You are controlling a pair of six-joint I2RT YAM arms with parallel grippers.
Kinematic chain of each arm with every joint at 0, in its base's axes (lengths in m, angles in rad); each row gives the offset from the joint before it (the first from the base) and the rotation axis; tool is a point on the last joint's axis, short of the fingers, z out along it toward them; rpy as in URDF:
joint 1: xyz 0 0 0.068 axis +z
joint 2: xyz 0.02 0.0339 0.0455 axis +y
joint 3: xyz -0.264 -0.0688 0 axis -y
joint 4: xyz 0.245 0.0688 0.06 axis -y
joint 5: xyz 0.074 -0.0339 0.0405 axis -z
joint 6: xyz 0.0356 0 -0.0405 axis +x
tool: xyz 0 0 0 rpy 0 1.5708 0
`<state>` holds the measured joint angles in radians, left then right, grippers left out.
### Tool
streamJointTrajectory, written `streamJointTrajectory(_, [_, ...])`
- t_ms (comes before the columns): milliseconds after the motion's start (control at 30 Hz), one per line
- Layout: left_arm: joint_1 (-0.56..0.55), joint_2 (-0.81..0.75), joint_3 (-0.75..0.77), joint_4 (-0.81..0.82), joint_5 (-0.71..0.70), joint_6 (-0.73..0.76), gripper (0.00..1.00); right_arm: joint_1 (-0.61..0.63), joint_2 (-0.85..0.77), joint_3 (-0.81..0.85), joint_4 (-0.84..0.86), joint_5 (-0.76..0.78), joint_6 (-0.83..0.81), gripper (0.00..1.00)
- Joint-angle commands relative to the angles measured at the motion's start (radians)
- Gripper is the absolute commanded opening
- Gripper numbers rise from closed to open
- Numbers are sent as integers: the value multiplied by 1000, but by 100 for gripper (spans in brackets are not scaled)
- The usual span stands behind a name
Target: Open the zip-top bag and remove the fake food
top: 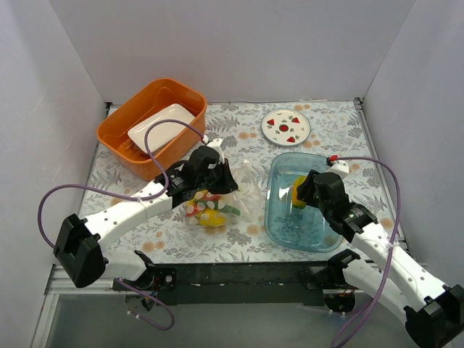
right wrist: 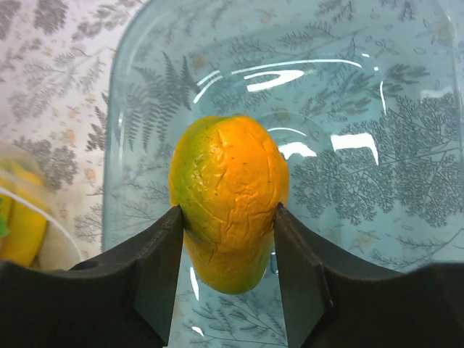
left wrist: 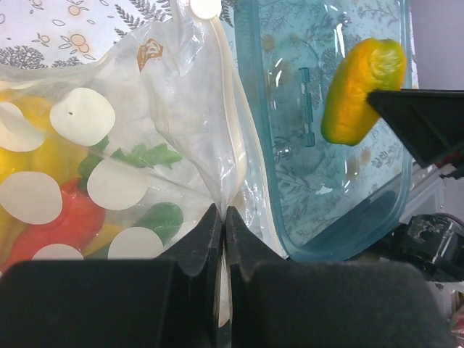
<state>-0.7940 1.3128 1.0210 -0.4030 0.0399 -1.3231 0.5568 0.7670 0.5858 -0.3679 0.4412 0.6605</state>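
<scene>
The zip-top bag (top: pixel 217 199), clear with white dots, lies on the table left of the blue tray and holds red, yellow and green fake food (top: pixel 210 212). My left gripper (top: pixel 221 177) is shut on the bag's top edge; the left wrist view shows the jaws pinched on the plastic (left wrist: pixel 223 212) with the food (left wrist: pixel 72 217) inside. My right gripper (top: pixel 299 194) is letting go of a yellow-orange mango with a green side (right wrist: pixel 228 199) over the clear blue tray (right wrist: pixel 377 188). The mango also shows in the left wrist view (left wrist: pixel 359 90).
An orange bin (top: pixel 116 138) with a white square dish (top: pixel 161 127) stands at the back left. A white round plate printed with strawberries (top: pixel 286 127) lies at the back, behind the blue tray (top: pixel 279 228). White walls close in the table.
</scene>
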Motion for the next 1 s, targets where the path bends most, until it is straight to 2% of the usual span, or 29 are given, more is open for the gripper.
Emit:
streamJointTrajectory(0, [1,-70,-13,36,60,18,0,-23,-5,-24,30,-55,-35,64])
streamJointTrajectory(100, [1,-79,-18,35,60,18,0,-23,18,0,26,-87,-73,74])
streamJointTrajectory(233, [1,-89,-16,33,68,21,0,-23,66,95,-26,-146,-152,81])
streamJointTrajectory(367, [1,-98,7,21,67,27,0,35,35,141,36,-280,-235,71])
streamJointTrajectory(467, [1,-103,24,13,78,33,0,142,49,167,118,-302,-306,65])
streamJointTrajectory(500, [1,-103,27,7,78,36,0,191,63,170,147,-317,-332,61])
streamJointTrajectory(567, [1,-106,36,1,77,39,0,225,121,180,205,-379,-386,60])
streamJointTrajectory(700, [1,-113,47,-13,78,42,0,244,218,151,342,-530,-450,51])
streamJointTrajectory(867, [1,-126,54,-10,101,39,0,244,308,105,519,-701,-528,56])
streamJointTrajectory(967, [1,-127,53,3,117,39,0,247,363,111,557,-798,-547,56])
